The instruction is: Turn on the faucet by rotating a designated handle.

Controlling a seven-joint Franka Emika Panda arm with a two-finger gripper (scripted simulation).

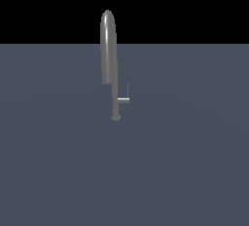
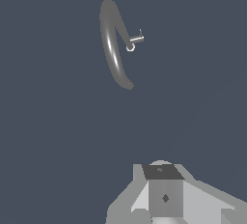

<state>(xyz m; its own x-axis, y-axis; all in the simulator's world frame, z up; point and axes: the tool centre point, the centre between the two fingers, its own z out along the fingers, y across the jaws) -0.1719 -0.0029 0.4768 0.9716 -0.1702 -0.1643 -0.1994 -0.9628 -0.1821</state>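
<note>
Well short of the faucet, the hand hangs over bare worktop.

At the wrist view's edge only the pale grey body of the hand shows; its fingertips are out of frame, so I cannot tell how wide it stands, and it touches nothing visible. The exterior view does not show it at all. Well apart from it, the faucet stands upright on the flat blue-grey worktop, its thick arched spout rising from a thin post with a small round base. Low on that post the handle sticks out toward the exterior view's right: a short pale stub with a thin rod upright at its end. No containers appear in either view.
</note>
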